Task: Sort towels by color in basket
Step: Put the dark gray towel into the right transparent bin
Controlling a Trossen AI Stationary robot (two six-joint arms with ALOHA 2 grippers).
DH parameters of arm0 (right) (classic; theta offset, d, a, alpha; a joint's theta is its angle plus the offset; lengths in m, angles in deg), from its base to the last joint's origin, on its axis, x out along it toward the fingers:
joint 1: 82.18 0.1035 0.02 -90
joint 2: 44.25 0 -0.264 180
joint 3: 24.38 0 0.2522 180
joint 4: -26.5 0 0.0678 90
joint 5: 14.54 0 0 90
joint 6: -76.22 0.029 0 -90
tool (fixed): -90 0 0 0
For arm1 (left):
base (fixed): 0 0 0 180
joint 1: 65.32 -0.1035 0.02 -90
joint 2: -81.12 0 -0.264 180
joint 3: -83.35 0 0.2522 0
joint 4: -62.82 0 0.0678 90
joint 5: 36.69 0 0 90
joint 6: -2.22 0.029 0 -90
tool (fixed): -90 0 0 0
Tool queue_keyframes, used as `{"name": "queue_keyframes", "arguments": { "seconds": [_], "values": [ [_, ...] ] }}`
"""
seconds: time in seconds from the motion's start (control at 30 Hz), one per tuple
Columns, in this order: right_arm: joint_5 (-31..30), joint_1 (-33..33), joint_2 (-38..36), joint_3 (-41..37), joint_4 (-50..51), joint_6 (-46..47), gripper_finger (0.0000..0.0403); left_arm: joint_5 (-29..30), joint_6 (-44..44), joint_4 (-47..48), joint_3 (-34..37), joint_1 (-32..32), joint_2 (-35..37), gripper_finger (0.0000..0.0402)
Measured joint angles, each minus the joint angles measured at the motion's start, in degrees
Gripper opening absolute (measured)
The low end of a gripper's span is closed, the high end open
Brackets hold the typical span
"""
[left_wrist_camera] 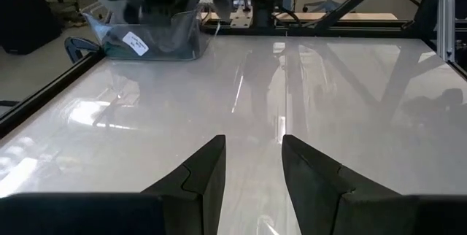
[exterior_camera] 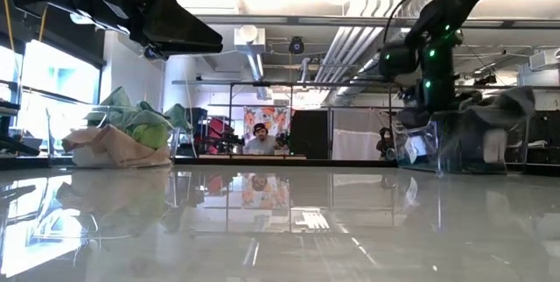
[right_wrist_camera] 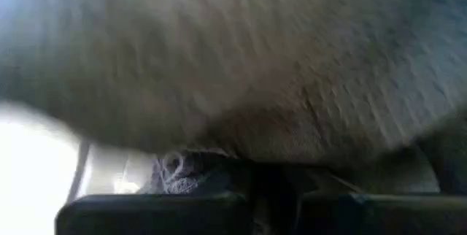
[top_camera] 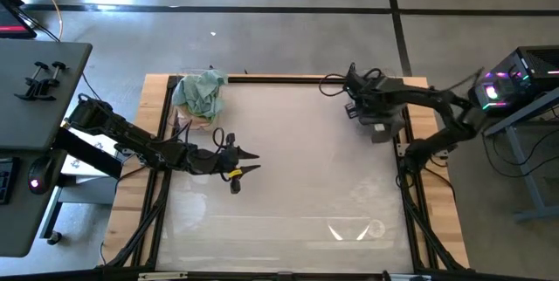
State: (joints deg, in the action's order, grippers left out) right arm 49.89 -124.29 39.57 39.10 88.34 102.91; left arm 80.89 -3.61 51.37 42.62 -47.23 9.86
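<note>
A pile of towels [top_camera: 199, 96] lies at the table's far left: pale mint on top, with lime green, pink and cream showing in the heap [exterior_camera: 122, 133]. A clear plastic basket [exterior_camera: 464, 146] at the far right holds a dark grey towel [exterior_camera: 512, 107]. My right gripper [top_camera: 369, 103] is down at this basket, and grey cloth [right_wrist_camera: 241, 67] fills its wrist view. My left gripper [top_camera: 251, 161] is open and hovers above the table's left middle with nothing between its fingers [left_wrist_camera: 211, 169]. The dark teal towel is not in view.
A black frame [top_camera: 288, 78] runs around the glossy white table top [left_wrist_camera: 292, 96]. The table's middle and near part show only reflections. A person [exterior_camera: 258, 142] sits in the room beyond the far edge. A desk [top_camera: 39, 80] stands left of the table.
</note>
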Motion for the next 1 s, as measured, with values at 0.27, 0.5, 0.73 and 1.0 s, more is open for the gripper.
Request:
{"name": "queue_keyframes", "arguments": {
  "seconds": [0.27,0.5,0.73,1.0],
  "values": [
    [9.62,-1.66,0.76,7.33,3.81,-4.28,0.0127,0.00,-1.68,-0.28,0.00,0.00,0.00,0.0121],
    [10.49,-0.93,-3.05,22.00,25.12,-2.86,0.0188,-0.64,-3.06,-0.16,-0.01,0.15,0.00,0.0121],
    [15.03,1.80,-4.19,26.00,42.39,4.31,0.0147,-0.66,-3.06,1.31,-0.01,0.79,0.00,0.0121],
    [8.75,3.30,-3.28,11.52,39.24,3.16,0.0049,-0.68,-3.53,1.51,0.01,0.85,0.00,0.0121]
  ]
}}
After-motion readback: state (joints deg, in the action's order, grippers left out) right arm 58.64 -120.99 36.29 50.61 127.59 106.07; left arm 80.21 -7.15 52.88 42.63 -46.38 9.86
